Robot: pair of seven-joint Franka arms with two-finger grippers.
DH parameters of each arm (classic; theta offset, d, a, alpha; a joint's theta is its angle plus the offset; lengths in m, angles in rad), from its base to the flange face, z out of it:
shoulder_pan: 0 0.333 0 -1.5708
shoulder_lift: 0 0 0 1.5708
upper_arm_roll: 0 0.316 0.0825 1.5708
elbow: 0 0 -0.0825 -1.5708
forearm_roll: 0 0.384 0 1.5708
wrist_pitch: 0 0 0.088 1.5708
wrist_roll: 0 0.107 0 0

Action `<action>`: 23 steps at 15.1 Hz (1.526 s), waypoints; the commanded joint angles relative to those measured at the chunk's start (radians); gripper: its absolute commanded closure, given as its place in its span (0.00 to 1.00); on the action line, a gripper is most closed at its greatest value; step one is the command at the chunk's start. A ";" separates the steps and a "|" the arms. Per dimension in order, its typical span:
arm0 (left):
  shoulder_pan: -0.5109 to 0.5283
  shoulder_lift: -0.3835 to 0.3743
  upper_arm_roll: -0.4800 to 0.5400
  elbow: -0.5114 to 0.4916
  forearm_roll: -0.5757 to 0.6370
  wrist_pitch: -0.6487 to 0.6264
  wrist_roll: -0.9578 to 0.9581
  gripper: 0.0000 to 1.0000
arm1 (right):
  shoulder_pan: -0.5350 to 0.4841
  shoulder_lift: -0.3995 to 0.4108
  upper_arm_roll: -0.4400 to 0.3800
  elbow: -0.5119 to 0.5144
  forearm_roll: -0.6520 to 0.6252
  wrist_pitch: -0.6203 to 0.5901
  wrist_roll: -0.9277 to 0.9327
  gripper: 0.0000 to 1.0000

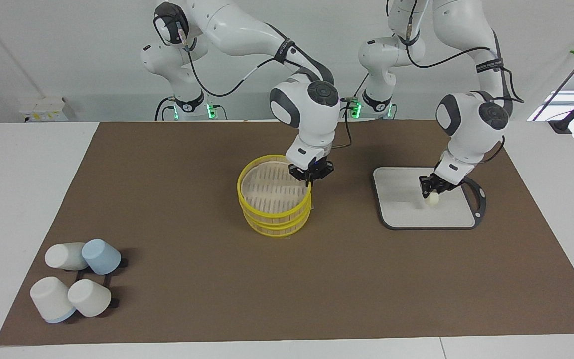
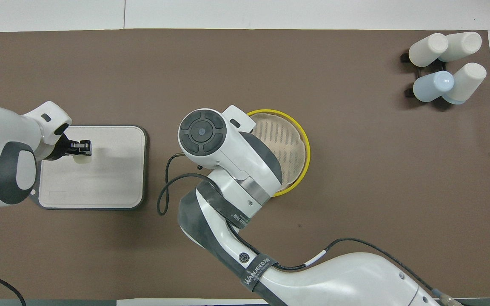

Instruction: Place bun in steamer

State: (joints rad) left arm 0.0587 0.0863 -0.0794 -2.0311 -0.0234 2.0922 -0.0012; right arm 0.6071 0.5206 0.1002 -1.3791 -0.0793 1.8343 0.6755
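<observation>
The bun (image 1: pixel 432 198) is a small cream-white lump held in my left gripper (image 1: pixel 431 194), which is shut on it just above the white rectangular board (image 1: pixel 401 212). It also shows in the overhead view (image 2: pixel 83 159) at the tips of the left gripper (image 2: pixel 81 154) over the board (image 2: pixel 109 178). The yellow-rimmed two-tier steamer (image 1: pixel 240 187) stands mid-table, its slatted floor bare. My right gripper (image 1: pixel 311 175) is down at the steamer's rim on the board's side, fingers astride the rim. In the overhead view the right hand hides that gripper and part of the steamer (image 2: pixel 306 146).
Several white and blue cups (image 1: pixel 75 279) lie on a black rack at the right arm's end of the table, farther from the robots; they also show in the overhead view (image 2: pixel 445 63). A brown mat (image 1: pixel 192 279) covers the table.
</observation>
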 commanded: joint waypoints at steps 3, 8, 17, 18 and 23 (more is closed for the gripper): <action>-0.088 0.000 0.000 0.328 -0.009 -0.366 -0.198 0.68 | -0.166 -0.055 0.006 0.104 -0.001 -0.210 -0.245 1.00; -0.403 0.044 -0.002 0.448 -0.007 -0.399 -0.691 0.68 | -0.377 -0.148 0.007 0.060 0.004 -0.337 -0.552 1.00; -0.750 0.255 0.003 0.374 0.059 -0.019 -1.091 0.68 | -0.520 -0.189 0.007 0.008 0.018 -0.365 -0.766 1.00; -0.766 0.294 0.001 0.374 0.103 0.021 -1.140 0.68 | -0.518 -0.189 0.007 0.006 0.019 -0.365 -0.766 1.00; -0.780 0.309 0.001 0.266 0.137 0.184 -1.160 0.68 | -0.520 -0.189 0.007 0.006 0.021 -0.365 -0.766 1.00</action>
State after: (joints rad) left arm -0.7056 0.4180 -0.0977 -1.6996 0.0891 2.2025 -1.1412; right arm 0.0945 0.3653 0.1051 -1.3378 -0.0684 1.4607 -0.0815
